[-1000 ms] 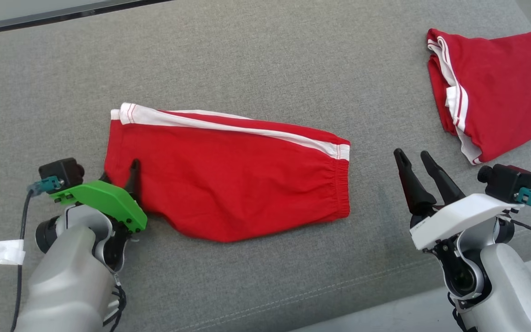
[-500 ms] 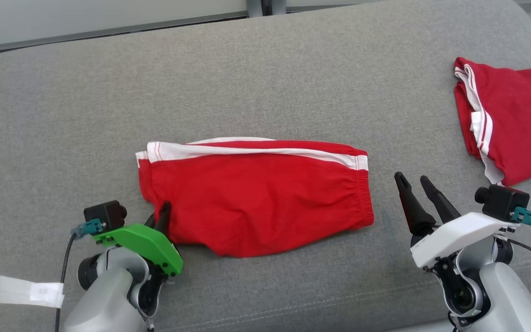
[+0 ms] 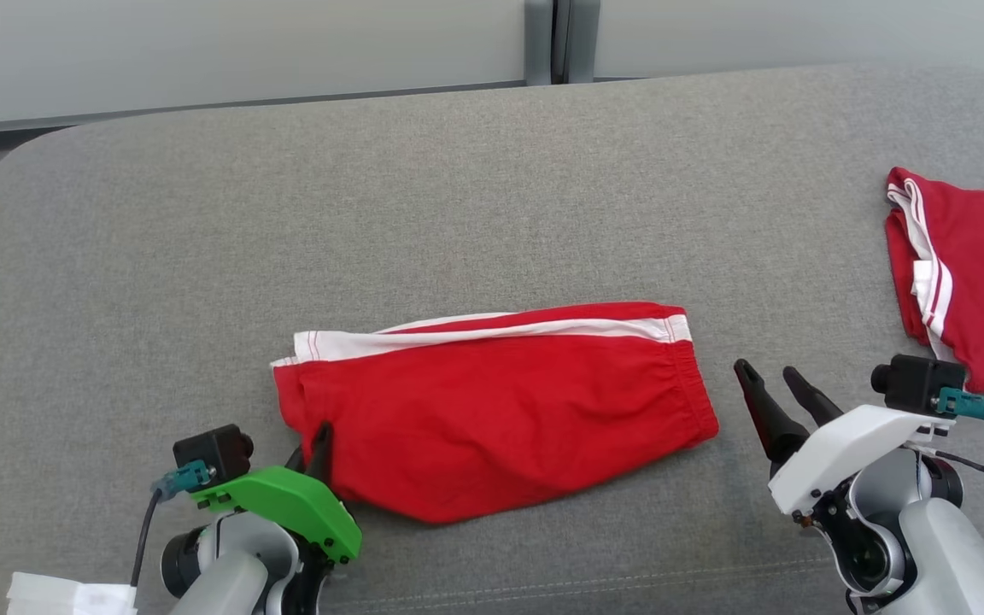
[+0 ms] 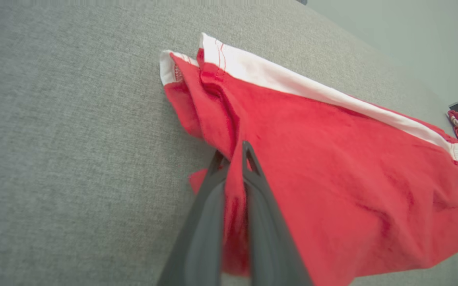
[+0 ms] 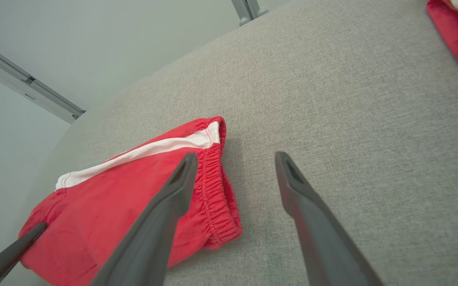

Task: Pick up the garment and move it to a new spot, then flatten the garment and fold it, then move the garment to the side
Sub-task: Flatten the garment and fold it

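Note:
The garment (image 3: 500, 401), red shorts with a white side stripe, lies folded lengthwise on the grey cushion (image 3: 458, 213). My left gripper (image 3: 314, 446) is shut on its lower left corner. In the left wrist view, red cloth is pinched between the two fingers (image 4: 235, 159) and the garment (image 4: 332, 159) stretches away to the right. My right gripper (image 3: 772, 386) stands open just right of the elastic waistband, holding nothing. The right wrist view has the right gripper (image 5: 235, 159) spread wide beside the garment's (image 5: 133, 190) waistband end.
A second red garment (image 3: 970, 282) with white stripes lies bunched at the cushion's far right, also at the right wrist view's top corner (image 5: 455, 39). A pale wall (image 3: 244, 51) runs behind the cushion's rounded back edge. A white tag (image 3: 73, 594) hangs by my left arm.
My left gripper has shut on the garment's lower left corner. The head camera has moved, so the whole scene sits lower in view and more of the wall now shows. The right gripper stays open.

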Robot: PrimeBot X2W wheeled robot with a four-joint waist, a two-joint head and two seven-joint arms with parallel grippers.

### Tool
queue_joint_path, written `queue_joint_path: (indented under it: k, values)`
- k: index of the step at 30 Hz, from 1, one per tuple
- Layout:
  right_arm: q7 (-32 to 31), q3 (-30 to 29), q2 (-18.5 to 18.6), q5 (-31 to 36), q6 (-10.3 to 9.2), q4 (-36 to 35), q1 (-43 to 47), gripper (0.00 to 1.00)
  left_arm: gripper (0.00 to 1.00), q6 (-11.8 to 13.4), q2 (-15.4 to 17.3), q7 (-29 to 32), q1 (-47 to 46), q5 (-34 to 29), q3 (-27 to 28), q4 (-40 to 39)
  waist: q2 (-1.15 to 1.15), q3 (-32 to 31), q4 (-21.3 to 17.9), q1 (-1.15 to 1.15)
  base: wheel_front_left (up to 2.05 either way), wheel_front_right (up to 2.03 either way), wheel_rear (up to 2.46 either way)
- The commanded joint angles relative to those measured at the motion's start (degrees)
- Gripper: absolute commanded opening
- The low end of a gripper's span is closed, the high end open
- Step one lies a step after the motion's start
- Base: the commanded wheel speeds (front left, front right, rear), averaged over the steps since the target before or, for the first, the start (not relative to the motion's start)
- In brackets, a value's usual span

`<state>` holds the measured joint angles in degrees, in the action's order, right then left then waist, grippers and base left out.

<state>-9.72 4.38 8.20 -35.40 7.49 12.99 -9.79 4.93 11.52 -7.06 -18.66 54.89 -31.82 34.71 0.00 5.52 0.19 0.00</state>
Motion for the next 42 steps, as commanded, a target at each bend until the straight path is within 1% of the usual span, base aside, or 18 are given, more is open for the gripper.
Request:
queue_joint_path:
  k: [1,2,9,16,17,22,27,33,34,35,36,37,39,41,42]
  values:
    - [-0.4,0.0,0.0,0.5,-0.01,0.5,-0.3,1.00,0.60,1.0,0.9,-0.1,0.8,-0.6,-0.1,-0.9,0.00,-0.3,0.2,0.00,0.00,0.00,0.00]
    - [-0.7,0.1,0.0,0.7,-0.01,0.8,-0.5,1.00,1.00,1.4,1.3,-0.2,1.0,-1.1,-0.3,-1.5,0.00,-0.4,0.3,0.00,0.00,0.00,0.00]
    - [-0.9,0.2,-0.8,1.0,-0.01,3.1,-0.5,1.00,1.00,5.3,4.2,-3.3,2.2,-4.6,-0.4,-6.3,0.00,-0.4,1.8,0.00,0.00,0.00,0.00]
    - [-0.6,-1.5,-2.1,-1.6,-0.01,6.5,0.4,1.00,1.00,8.6,6.8,-5.1,5.2,-7.1,-0.3,-13.6,0.00,0.3,4.7,0.00,0.00,0.00,0.00]
    - [-0.6,-1.5,-2.1,-1.6,-0.01,6.5,0.4,1.00,1.00,8.6,6.8,-5.1,5.2,-7.1,-0.3,-13.6,0.00,0.3,4.7,0.00,0.00,0.00,0.00]
    - [-1.1,-3.1,-2.5,-2.6,-0.01,10.2,-0.5,1.00,1.00,10.5,7.7,-4.9,7.2,-7.8,-0.8,-19.3,0.00,0.9,7.2,0.00,0.00,0.00,0.00]
    - [-2.2,-3.6,-2.9,-5.4,-0.01,13.6,-2.2,1.00,1.00,12.0,8.3,-4.4,7.7,-8.7,-1.2,-23.3,0.00,1.4,9.4,0.00,0.00,0.00,0.00]
    - [-2.2,-4.0,-3.6,-10.1,-0.01,16.5,-4.6,1.00,1.00,13.1,8.6,-4.3,7.9,-9.2,-1.4,-26.0,0.00,1.7,11.3,0.00,0.00,0.00,0.00]
    - [-1.8,-3.7,-3.6,-10.9,-0.01,16.6,-4.9,0.82,1.00,13.3,8.6,-4.3,8.0,-9.2,-1.3,-26.2,0.00,1.8,11.5,0.00,0.00,0.00,0.00]
    - [-1.6,-3.5,-3.7,-11.8,-0.01,16.8,-5.0,0.50,1.00,13.4,8.7,-4.3,8.1,-9.2,-1.3,-26.4,0.00,1.8,11.6,0.00,0.00,0.00,0.00]
    - [-1.1,-3.3,-3.6,-12.5,-0.01,16.8,-5.2,0.45,1.00,13.4,8.8,-4.4,8.2,-9.2,-1.3,-26.5,0.00,1.8,11.7,0.00,0.00,0.00,0.00]
    - [-0.6,-3.1,-3.4,-12.9,-0.01,16.9,-5.4,0.35,1.00,13.5,8.8,-4.4,8.3,-9.2,-1.2,-26.7,0.00,1.8,11.8,0.00,0.00,0.00,0.00]
    - [0.5,-2.6,-2.9,-13.6,-0.01,16.9,-5.7,0.22,1.00,13.6,8.9,-4.5,8.5,-9.2,-1.2,-26.9,0.00,1.8,11.8,0.00,0.00,0.00,0.00]
    - [1.6,-2.3,-2.3,-14.7,-0.01,16.5,-5.9,0.05,1.00,13.8,9.1,-4.6,8.7,-9.2,-1.1,-27.2,0.00,1.7,11.6,0.00,0.00,0.00,0.00]
    - [2.0,-2.1,-2.0,-15.2,-0.01,16.2,-6.0,0.00,1.00,13.8,9.2,-4.6,8.7,-9.2,-1.0,-27.4,0.00,1.7,11.5,0.00,0.00,0.00,0.00]
